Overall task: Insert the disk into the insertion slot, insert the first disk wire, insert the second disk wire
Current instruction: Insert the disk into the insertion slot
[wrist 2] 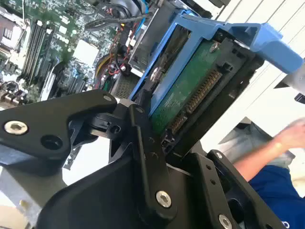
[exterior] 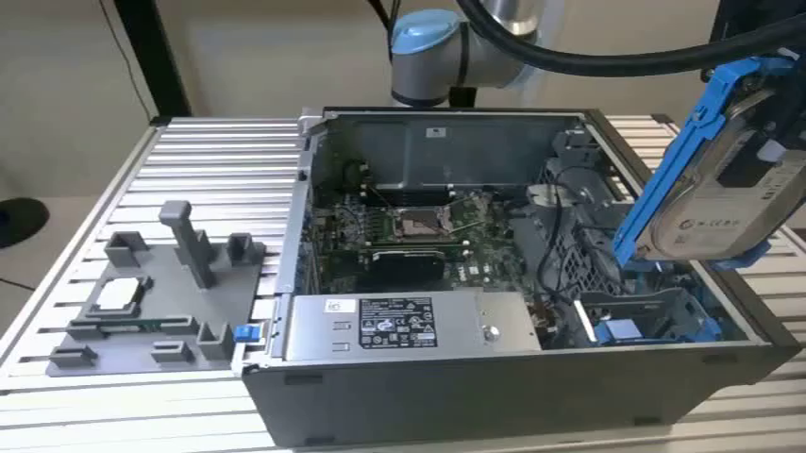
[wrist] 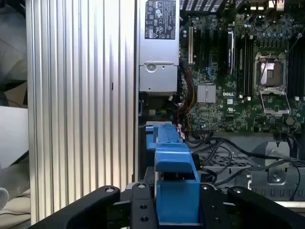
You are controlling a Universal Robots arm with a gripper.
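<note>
Hanging tilted over the open computer case (exterior: 504,396), the disk (exterior: 720,203) sits in its blue carrier frame, clamped in the gripper (wrist 2: 186,107). The gripper's black fingers are closed on the disk from two sides (its green circuit-board face is turned toward the second wrist view). The disk is at the exterior view's right, above the insertion slot (exterior: 648,311) and clear of it. The slot lies inside the case with its blue tabs showing. Farther toward the exterior view's left, the case holds the silver power-supply box (exterior: 403,326) and the motherboard (exterior: 416,226). The case stands on a ribbed metal table (exterior: 214,160), with a grey fixture tray (exterior: 151,302) beside it. A person's hand (wrist 2: 291,136) appears in the second wrist view.
</note>
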